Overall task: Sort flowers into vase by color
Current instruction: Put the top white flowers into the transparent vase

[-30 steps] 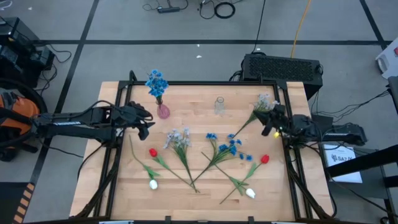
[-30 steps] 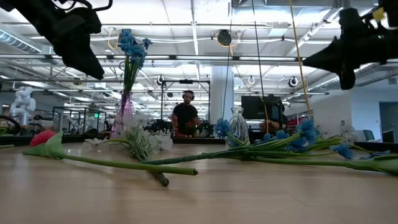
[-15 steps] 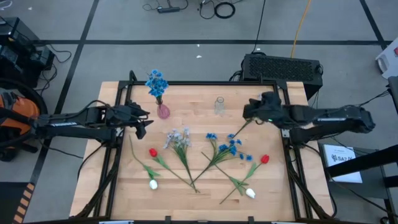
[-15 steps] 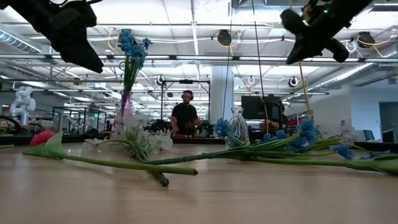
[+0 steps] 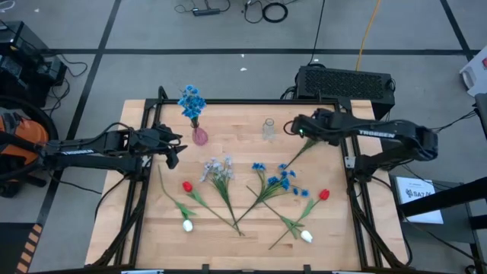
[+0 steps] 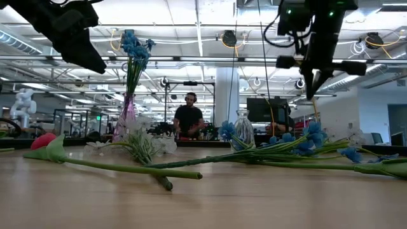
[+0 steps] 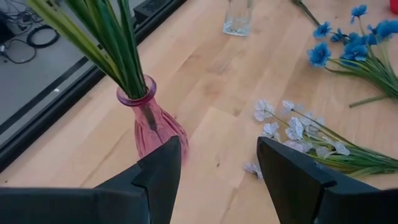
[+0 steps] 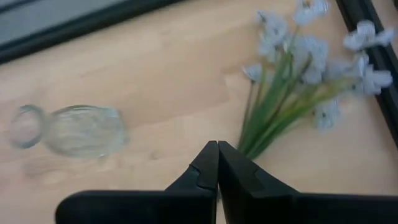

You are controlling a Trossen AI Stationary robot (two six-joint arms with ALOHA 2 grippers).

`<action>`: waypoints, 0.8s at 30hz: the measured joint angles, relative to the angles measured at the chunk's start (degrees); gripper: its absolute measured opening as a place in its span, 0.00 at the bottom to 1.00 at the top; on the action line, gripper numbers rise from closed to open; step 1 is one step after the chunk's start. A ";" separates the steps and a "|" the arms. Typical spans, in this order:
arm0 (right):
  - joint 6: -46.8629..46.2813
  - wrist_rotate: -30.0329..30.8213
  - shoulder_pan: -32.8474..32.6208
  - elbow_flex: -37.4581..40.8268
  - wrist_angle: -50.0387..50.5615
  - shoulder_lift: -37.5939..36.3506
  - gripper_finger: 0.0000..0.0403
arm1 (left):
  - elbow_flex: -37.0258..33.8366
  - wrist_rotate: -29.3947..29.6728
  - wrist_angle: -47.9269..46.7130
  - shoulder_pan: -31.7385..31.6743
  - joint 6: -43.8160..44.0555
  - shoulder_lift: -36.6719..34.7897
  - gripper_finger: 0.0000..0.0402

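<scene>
The wooden worktop [image 5: 251, 228] sits in a big workshop, and a person stands far behind it. A pink vase [image 5: 199, 136] at about eleven o'clock already holds a blue bunch [image 5: 192, 100]. A clear vase [image 5: 268, 130] stands empty near twelve o'clock. Your right claw [image 5: 291, 127] hangs just beside the clear vase with its fingers pressed together, holding nothing. A pale spray [image 8: 305, 81] lies close under it, near one o'clock. Spread the fingers first, come down on the green stems, then pinch gently. Your left claw [image 5: 179, 144] waits spread and empty by the pink vase. More blue flowers [image 5: 281, 181], red buds [image 5: 187, 186] and white buds [image 5: 187, 225] lie around the middle.
</scene>
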State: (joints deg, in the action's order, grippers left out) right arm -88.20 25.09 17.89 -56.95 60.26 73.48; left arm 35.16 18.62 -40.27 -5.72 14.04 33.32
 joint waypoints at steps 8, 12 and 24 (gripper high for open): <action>-3.84 -3.30 5.39 0.36 -0.02 3.63 0.08 | 0.00 0.12 0.00 0.00 0.00 0.02 0.54; -5.21 -6.69 7.23 2.14 -0.12 5.02 0.19 | 0.00 0.14 0.00 0.00 0.00 0.02 0.54; -10.99 -13.54 11.95 8.35 -4.28 5.78 0.60 | 0.00 0.14 0.02 0.00 0.05 0.02 0.54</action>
State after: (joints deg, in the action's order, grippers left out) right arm -99.19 11.55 29.84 -48.59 55.98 79.26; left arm 35.16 18.76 -40.25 -5.72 14.09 33.34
